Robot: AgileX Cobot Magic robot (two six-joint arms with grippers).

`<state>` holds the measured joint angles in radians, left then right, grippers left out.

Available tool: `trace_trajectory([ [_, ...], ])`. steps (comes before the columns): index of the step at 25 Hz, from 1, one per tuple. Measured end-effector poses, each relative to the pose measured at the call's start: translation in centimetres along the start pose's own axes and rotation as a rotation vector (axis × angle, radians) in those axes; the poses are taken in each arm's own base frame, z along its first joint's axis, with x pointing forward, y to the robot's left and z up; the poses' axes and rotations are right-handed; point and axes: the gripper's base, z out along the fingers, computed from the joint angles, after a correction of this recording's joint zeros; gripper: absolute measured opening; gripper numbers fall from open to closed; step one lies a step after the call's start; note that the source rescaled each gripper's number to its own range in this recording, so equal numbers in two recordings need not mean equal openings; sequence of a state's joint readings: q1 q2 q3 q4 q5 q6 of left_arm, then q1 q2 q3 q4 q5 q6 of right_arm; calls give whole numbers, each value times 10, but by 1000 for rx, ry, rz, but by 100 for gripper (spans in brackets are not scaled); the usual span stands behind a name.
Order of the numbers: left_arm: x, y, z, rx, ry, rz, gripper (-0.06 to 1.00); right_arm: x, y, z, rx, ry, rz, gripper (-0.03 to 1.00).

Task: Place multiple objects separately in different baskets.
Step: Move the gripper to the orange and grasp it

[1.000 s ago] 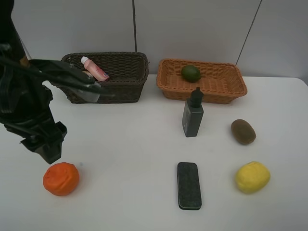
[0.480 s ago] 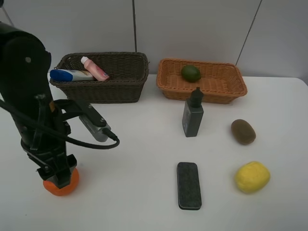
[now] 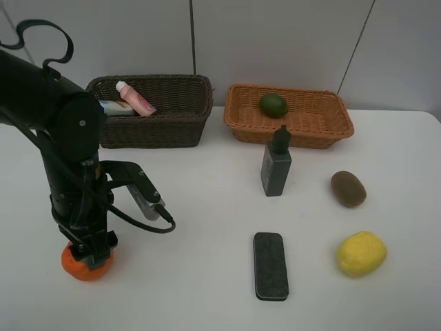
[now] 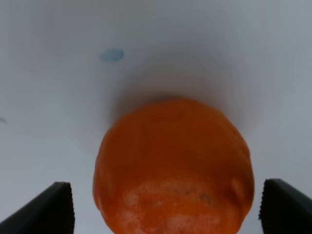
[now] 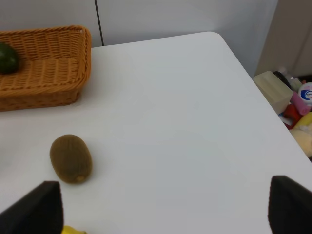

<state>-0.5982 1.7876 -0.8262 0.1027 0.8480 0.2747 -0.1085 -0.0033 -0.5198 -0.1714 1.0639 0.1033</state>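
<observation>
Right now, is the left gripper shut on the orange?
No, in the left wrist view the left gripper is open, one fingertip on each side of the orange, with white table showing between.

We see the dark grey bottle (image 3: 276, 167) standing up. Just behind it is the tan basket (image 3: 303, 134), with a green avocado (image 3: 273, 105) inside. Behind it to the left, the dark brown basket (image 3: 165, 131) holds a pink bottle (image 3: 136, 98) and a white bottle (image 3: 116, 107). The brown kiwi (image 3: 348, 188) lies to its right and the yellow lemon (image 3: 361, 254) front-right. The flat dark eraser (image 3: 270, 265) lies in front, and the orange (image 3: 72, 265) far front-left.

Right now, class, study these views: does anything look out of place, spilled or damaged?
Only a small pale-blue smudge on the white table, close to the round orange fruit. Nothing looks spilled or damaged.
</observation>
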Motion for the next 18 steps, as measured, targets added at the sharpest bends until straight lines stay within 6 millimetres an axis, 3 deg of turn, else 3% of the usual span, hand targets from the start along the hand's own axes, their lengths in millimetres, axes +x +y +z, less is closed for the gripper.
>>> trace_trajectory([
  [8,-6,0,28,34,106,11,100,0,0,0,0,0,0,100],
  [11,-7,0,29,35,109,12,99,0,0,0,0,0,0,100],
  [14,-7,0,28,36,113,12,91,0,0,0,0,0,0,100],
  [18,-10,2,22,35,124,-3,91,0,0,0,0,0,0,100],
])
